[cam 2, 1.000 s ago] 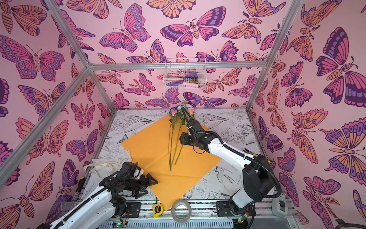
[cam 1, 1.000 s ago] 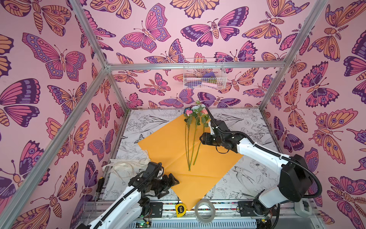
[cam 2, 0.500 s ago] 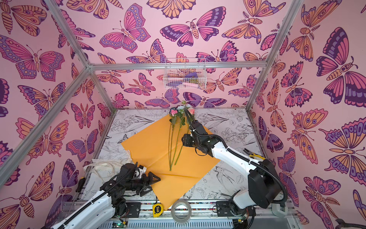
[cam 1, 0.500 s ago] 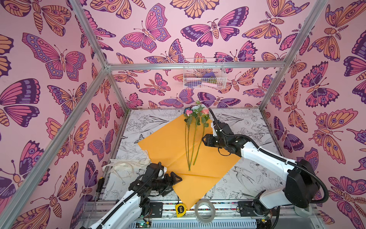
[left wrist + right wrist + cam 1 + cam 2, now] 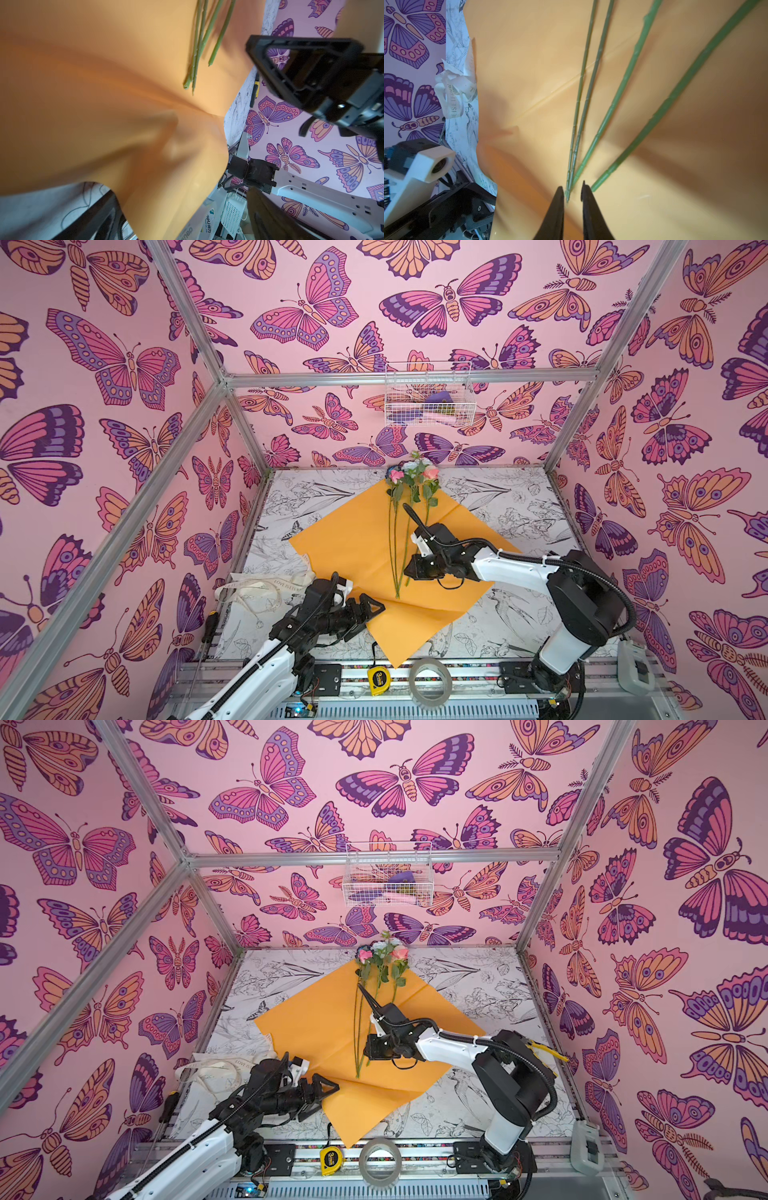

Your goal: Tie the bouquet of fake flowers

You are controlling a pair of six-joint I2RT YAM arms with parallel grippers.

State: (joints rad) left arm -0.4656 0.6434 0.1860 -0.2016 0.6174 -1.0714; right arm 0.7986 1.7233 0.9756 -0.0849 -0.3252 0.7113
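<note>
The right gripper (image 5: 572, 186) sits nearly pinched together round the stems (image 5: 578, 116) at their tips, likely bunching them, grip unclear; left gripper (image 5: 371, 614) gapes by the paper (image 5: 340, 539) edge.

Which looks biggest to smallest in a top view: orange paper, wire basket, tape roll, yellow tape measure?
1. orange paper
2. wire basket
3. tape roll
4. yellow tape measure
The basket hangs on the back wall, so true sizes may differ.

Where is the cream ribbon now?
In both top views the cream ribbon lies on the table at front left, beside the orange paper, left of the left gripper.
</note>
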